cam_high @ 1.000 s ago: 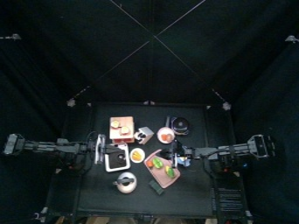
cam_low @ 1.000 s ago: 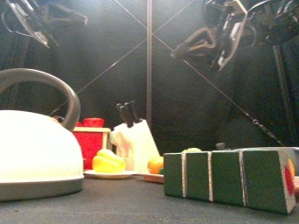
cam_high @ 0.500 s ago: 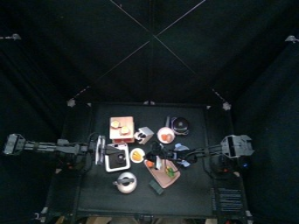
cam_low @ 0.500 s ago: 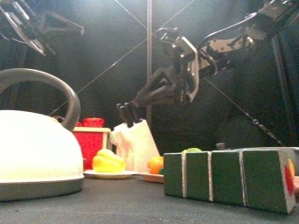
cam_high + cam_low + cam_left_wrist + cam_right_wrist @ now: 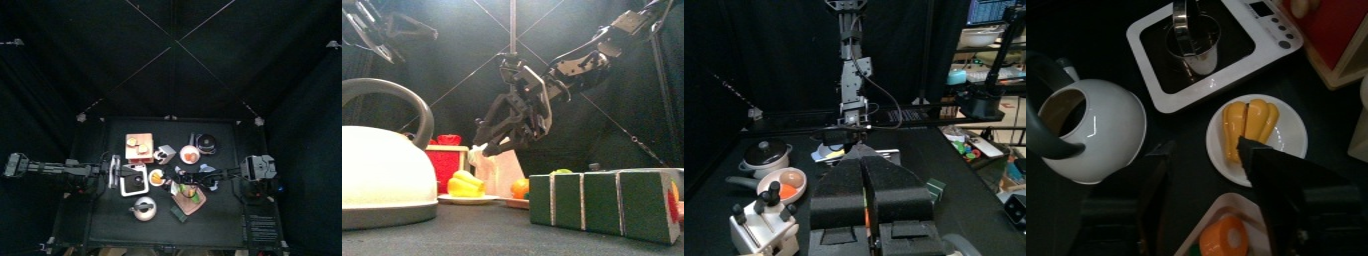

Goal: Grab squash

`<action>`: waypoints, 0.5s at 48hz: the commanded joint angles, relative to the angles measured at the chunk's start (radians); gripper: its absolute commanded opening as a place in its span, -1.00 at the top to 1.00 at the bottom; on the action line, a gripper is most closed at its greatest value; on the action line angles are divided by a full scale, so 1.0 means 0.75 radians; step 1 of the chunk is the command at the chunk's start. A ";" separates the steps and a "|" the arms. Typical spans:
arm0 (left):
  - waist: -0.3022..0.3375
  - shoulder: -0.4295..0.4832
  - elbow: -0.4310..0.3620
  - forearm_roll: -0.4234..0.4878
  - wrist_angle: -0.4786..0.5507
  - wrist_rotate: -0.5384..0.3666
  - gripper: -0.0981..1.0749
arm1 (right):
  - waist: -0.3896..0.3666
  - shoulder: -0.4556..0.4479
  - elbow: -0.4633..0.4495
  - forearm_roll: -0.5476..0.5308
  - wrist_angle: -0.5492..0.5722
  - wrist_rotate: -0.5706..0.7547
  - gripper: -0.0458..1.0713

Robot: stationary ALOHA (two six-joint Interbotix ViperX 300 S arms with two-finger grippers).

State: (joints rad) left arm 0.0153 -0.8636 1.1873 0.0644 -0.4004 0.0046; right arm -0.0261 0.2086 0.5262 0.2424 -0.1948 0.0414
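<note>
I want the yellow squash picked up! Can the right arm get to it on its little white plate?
Probably yes. The right gripper hangs open above the squash on the white plate, and nothing covers it. The kettle and the toy stove sit beside the plate, not over it.

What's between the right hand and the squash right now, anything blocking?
Nothing visible. In the right wrist view the open right hand hangs above the yellow squash, which lies uncovered on its white plate. The kettle sits beside the plate, apart from it.
</note>
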 commanded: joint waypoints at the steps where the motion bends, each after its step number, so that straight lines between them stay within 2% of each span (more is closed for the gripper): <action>1: -0.002 0.000 -0.016 -0.002 -0.012 0.000 0.58 | -0.041 -0.006 -0.070 -0.004 0.018 0.000 -0.80; 5: -0.004 0.000 -0.014 -0.002 -0.012 -0.002 0.54 | -0.063 0.012 -0.106 0.002 0.059 0.000 -0.90; 9: -0.006 -0.002 -0.010 -0.002 -0.012 0.000 0.42 | -0.074 0.031 -0.137 0.004 0.102 0.000 -0.91; 19: -0.006 0.000 -0.004 -0.002 -0.012 -0.002 -0.01 | -0.080 0.067 -0.221 0.008 0.239 0.002 -0.91; 24: -0.008 0.000 -0.002 -0.002 -0.012 -0.004 -0.14 | -0.078 0.082 -0.260 0.014 0.327 0.006 -0.91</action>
State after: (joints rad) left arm 0.0123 -0.8652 1.1996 0.0644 -0.4004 0.0000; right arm -0.0844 0.2884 0.3743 0.2470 0.0077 0.0445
